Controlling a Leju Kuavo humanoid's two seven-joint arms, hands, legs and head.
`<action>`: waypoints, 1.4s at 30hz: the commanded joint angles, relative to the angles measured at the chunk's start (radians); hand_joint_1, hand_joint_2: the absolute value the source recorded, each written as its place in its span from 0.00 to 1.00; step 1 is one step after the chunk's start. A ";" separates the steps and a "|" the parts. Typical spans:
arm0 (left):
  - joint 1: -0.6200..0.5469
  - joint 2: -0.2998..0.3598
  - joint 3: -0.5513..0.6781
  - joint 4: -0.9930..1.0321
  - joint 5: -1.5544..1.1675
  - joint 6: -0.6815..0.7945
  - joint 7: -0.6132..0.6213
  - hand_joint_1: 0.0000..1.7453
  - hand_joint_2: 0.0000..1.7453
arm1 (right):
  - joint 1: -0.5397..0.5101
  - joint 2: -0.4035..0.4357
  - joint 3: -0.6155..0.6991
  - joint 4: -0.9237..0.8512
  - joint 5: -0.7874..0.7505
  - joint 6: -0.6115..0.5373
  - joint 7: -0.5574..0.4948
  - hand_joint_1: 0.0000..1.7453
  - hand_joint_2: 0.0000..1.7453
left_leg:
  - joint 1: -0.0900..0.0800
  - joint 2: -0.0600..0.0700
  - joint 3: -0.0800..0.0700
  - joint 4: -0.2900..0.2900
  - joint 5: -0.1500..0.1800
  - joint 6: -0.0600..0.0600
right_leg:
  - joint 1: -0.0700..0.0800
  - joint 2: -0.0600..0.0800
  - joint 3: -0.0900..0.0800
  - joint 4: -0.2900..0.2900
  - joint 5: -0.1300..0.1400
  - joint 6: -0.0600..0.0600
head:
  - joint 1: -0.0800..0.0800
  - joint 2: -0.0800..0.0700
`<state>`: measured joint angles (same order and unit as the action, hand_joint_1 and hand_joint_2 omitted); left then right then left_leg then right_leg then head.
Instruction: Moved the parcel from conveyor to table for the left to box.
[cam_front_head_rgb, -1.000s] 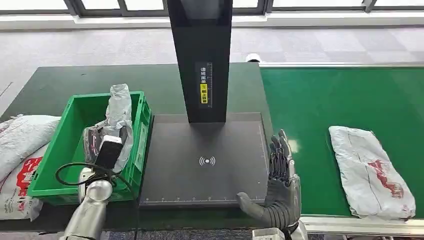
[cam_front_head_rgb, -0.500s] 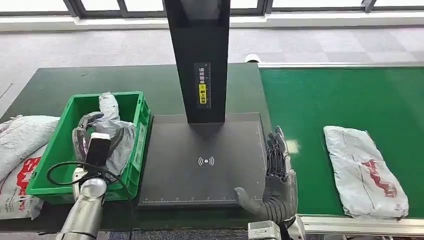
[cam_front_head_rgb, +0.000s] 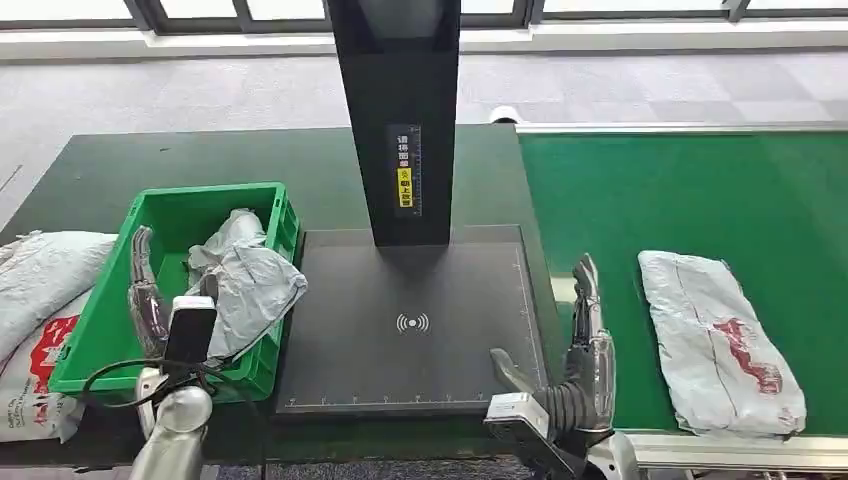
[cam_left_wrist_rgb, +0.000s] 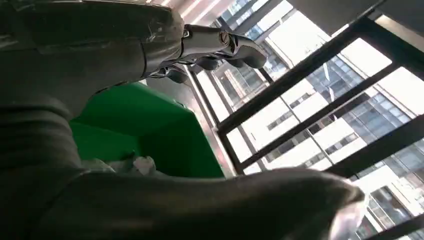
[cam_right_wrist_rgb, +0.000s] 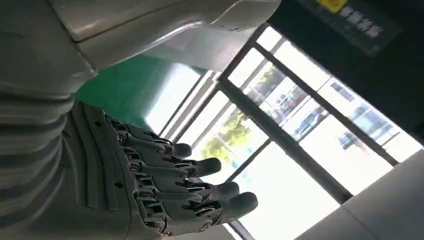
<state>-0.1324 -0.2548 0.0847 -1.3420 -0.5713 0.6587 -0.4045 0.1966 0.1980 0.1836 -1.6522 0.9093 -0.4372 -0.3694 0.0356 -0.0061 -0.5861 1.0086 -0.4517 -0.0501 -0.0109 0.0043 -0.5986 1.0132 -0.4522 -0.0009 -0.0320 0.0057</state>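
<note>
the parcel (cam_front_head_rgb: 722, 342) is lying flat on the conveyor (cam_front_head_rgb: 690, 200), a little nearer the scanner pad than 1 second ago, so the belt seems to be carrying it toward the robot. it is not yet on the table (cam_front_head_rgb: 200, 160), so the move itself is judged not begun.

the right hand (cam_front_head_rgb: 585, 345) is now standing edge-on at the seam between pad and belt, fingers straight and apart, holding nothing; a second ago it was showing its palm. that turn looks like a set-up for reaching across to the parcel, which is lying near it but not touching.

in the crate (cam_front_head_rgb: 120, 300), a grey bag (cam_front_head_rgb: 245, 285) is now lying loose and slumped over the right wall, where earlier it was held upright. the left hand (cam_front_head_rgb: 148, 295) is sitting inside the crate beside the bag, fingers spread and gripping nothing, so the boxing of that bag looks done.

the black post (cam_front_head_rgb: 398, 110) is rising from the pad (cam_front_head_rgb: 410, 330), well clear of the right hand's likely path. 2 sacks (cam_front_head_rgb: 40, 290) are lying left of the crate. a black cable (cam_front_head_rgb: 120, 375) is looping by the left wrist. nothing is standing between right hand and parcel.
</note>
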 joint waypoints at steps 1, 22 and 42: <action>0.054 -0.082 0.041 -0.143 -0.156 0.039 -0.066 0.00 0.00 | -0.012 0.038 -0.237 0.106 0.309 0.033 0.246 0.00 1.00 | -0.002 0.000 0.002 -0.003 0.000 0.006 | -0.001 -0.002 0.003 -0.003 0.000 0.000 | 0.000 0.000; 0.210 0.010 -0.283 -0.440 0.127 0.039 -0.294 0.00 0.00 | -0.239 -0.048 -0.791 0.710 0.439 -0.022 0.341 0.00 1.00 | -0.001 -0.001 0.002 -0.004 -0.001 0.006 | 0.000 -0.002 0.004 -0.005 -0.001 0.003 | 0.000 0.000; 0.211 0.009 -0.305 -0.419 0.137 0.039 -0.294 0.00 1.00 | -0.301 -0.091 -0.872 0.860 0.478 -0.030 0.423 0.00 1.00 | -0.002 0.002 0.001 -0.002 -0.002 0.006 | -0.002 0.000 0.001 -0.002 -0.001 0.002 | 0.000 0.000</action>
<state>0.0883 -0.2991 -0.1896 -1.7914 -0.4387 0.6985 -0.7034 -0.0590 0.1247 -0.6199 -0.8824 1.3859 -0.4658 0.0538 0.0347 -0.0056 -0.5876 1.0089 -0.4543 -0.0476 -0.0118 0.0042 -0.5993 1.0129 -0.4540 0.0015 -0.0320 0.0061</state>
